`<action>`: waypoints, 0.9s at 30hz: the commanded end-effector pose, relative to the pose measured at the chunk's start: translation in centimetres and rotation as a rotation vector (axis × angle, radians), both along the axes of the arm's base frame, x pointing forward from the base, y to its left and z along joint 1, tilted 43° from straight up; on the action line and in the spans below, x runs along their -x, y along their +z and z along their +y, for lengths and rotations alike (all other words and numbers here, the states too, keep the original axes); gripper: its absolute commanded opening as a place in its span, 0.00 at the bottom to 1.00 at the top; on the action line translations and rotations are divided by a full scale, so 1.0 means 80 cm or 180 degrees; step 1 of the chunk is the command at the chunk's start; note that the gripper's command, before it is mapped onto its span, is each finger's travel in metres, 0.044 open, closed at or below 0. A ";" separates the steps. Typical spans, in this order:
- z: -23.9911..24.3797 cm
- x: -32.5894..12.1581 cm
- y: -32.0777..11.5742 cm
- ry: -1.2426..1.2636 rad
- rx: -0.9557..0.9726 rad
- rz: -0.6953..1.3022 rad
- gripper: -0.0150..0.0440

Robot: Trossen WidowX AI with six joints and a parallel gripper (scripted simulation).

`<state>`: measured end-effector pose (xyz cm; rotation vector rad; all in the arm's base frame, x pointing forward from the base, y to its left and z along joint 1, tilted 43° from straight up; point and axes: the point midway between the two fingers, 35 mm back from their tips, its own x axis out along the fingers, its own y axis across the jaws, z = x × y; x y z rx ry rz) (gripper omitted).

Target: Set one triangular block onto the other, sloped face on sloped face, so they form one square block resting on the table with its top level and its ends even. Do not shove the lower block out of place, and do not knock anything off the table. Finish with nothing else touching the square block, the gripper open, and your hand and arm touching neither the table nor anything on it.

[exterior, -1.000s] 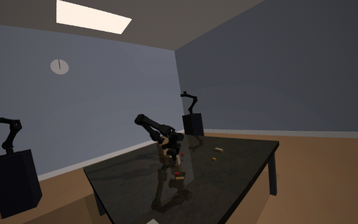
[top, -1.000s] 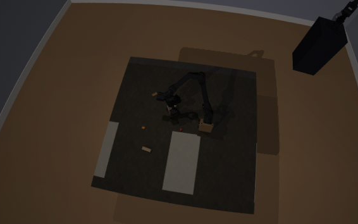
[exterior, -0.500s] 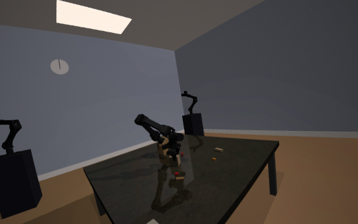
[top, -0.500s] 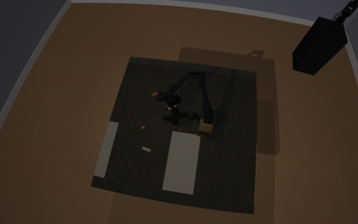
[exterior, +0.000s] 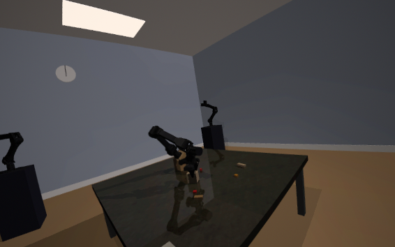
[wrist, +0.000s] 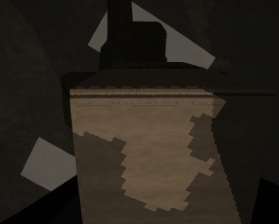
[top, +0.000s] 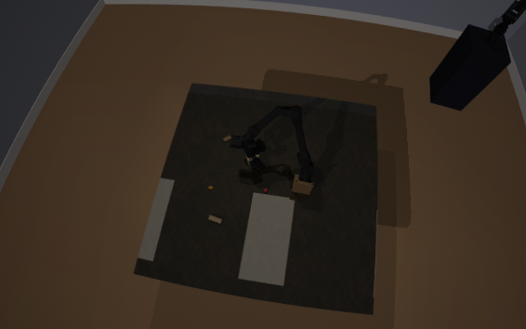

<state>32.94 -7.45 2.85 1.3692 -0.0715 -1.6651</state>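
Observation:
My gripper [top: 253, 160] [exterior: 192, 173] [wrist: 161, 177] is shut on a wooden triangular block [exterior: 197, 177] [wrist: 155, 145], low over the table. The block's broad tan face fills the lower middle of the wrist view, with a dark finger at each side. A darker band [wrist: 150, 79] runs along the face's far edge and reaches farther right. I cannot tell whether that band belongs to the other triangular block. The hand hides most of the wood in the top and exterior views, so contact between the blocks and contact with the table cannot be told.
The dark table [top: 334, 260] [exterior: 257, 188] holds a pale block [top: 215, 218] [exterior: 241, 165], an orange piece [top: 210, 187] [exterior: 236, 175], a red piece [top: 265, 190] [exterior: 201, 169], another red piece [exterior: 195, 191] and a small tan block [top: 227, 138] [exterior: 198, 196]. My arm's wooden base [top: 302, 185] stands nearby.

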 end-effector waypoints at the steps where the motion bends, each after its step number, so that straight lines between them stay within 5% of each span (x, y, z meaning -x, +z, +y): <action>1: 0.000 0.000 0.000 0.0000 0.0000 0.0000 0.34; 16: 0.000 0.000 0.000 0.0000 0.0000 0.0000 1.00; 27: 0.033 -0.003 0.032 0.0002 -0.0022 0.0001 1.00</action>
